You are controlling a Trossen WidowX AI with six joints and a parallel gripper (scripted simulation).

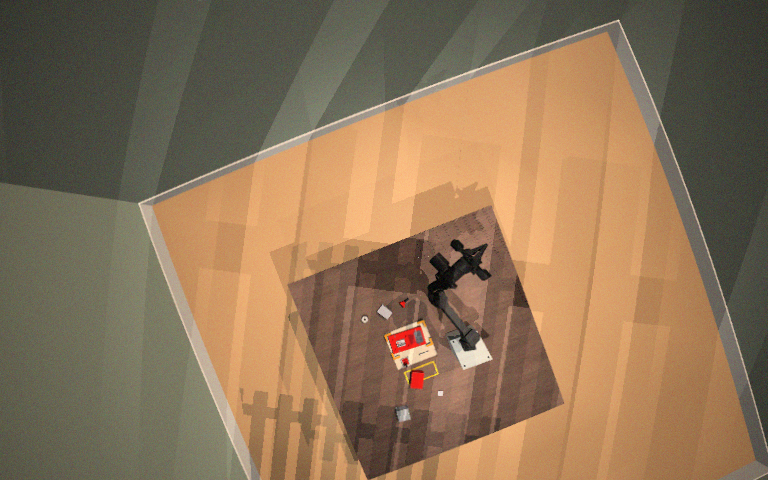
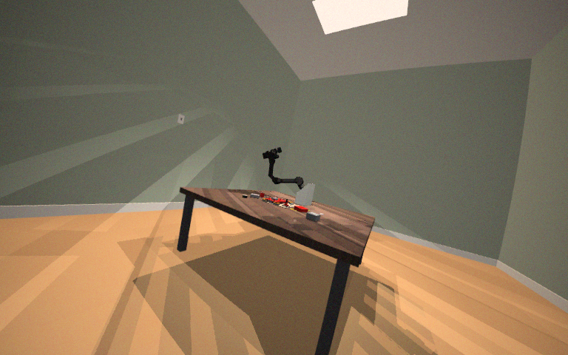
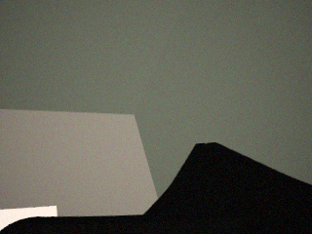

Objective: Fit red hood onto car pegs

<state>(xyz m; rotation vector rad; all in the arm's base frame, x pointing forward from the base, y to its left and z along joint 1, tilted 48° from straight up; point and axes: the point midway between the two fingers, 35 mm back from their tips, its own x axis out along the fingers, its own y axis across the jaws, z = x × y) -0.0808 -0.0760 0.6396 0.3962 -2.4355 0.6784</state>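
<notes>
The hood, a red shell [image 1: 416,380] [image 2: 300,208], lies on the table across one side of a yellow outline [image 1: 432,363]. The red chassis [image 1: 408,342] sits in the cream jig [image 1: 422,356] beside that outline. Two grey parts show on its deck; which is the engine block is not clear, and the pegs are too small to make out. My gripper [image 1: 485,245] [image 3: 205,153] is shut and empty, raised well above the table and far from the hood. The wrist view shows only its dark fingers, the wall and the ceiling.
A grey block [image 1: 384,311], a small round part [image 1: 364,319] and a small red piece [image 1: 403,303] lie beyond the jig. A grey box [image 1: 402,413] and a small white block [image 1: 440,392] lie on the hood's side. A white panel [image 1: 474,356] [image 2: 306,194] stands by the arm's base.
</notes>
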